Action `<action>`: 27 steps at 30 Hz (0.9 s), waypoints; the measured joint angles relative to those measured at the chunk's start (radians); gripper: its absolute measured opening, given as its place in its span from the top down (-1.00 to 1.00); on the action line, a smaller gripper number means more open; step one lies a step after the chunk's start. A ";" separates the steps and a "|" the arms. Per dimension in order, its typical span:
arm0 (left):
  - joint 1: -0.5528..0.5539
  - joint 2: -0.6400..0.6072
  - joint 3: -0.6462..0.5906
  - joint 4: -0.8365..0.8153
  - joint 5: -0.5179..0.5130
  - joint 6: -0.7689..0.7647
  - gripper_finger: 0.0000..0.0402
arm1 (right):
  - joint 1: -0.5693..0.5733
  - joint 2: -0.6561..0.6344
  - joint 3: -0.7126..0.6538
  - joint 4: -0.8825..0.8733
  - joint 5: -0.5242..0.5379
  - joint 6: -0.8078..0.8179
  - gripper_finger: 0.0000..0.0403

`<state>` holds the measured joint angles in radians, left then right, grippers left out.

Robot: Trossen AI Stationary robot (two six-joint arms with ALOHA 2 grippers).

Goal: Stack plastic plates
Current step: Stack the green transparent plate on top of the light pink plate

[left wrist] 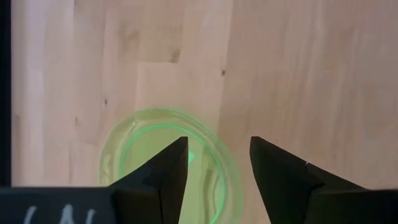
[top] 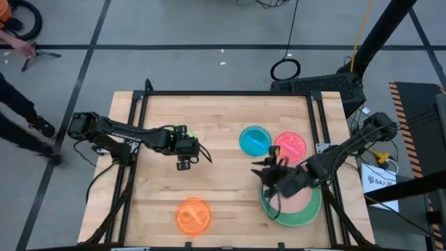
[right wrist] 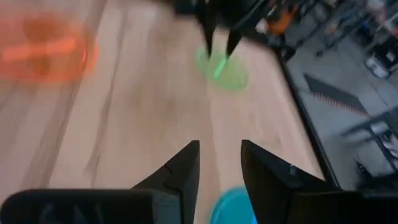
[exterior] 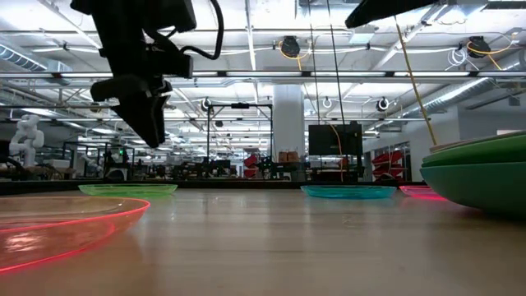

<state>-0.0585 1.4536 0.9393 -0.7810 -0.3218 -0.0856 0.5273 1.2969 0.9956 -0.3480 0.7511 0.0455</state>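
Pink plate (top: 301, 197) in green plate (top: 287, 214) (largest)

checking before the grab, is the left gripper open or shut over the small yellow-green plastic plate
Open. The left wrist view shows the left gripper with a clear gap between its fingers, empty, above the small translucent yellow-green plastic plate lying flat on the wooden table.
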 joint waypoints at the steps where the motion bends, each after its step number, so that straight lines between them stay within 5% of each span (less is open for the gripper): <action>1: 0.008 0.000 -0.005 0.006 0.000 0.010 0.11 | -0.014 -0.036 -0.049 0.082 -0.005 -0.033 0.46; 9: 0.089 0.000 -0.142 0.127 0.003 0.126 0.11 | -0.123 -0.239 -0.356 0.568 -0.156 -0.200 0.46; 21: 0.128 0.000 -0.209 0.207 0.192 0.029 0.11 | -0.140 -0.289 -0.395 0.588 -0.191 -0.196 0.46; 27: 0.102 0.000 -0.209 0.208 0.182 0.007 0.11 | -0.140 -0.289 -0.395 0.580 -0.190 -0.214 0.46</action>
<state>0.0431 1.4536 0.7307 -0.5728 -0.1402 -0.0784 0.3874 1.0077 0.6010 0.2321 0.5610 -0.1685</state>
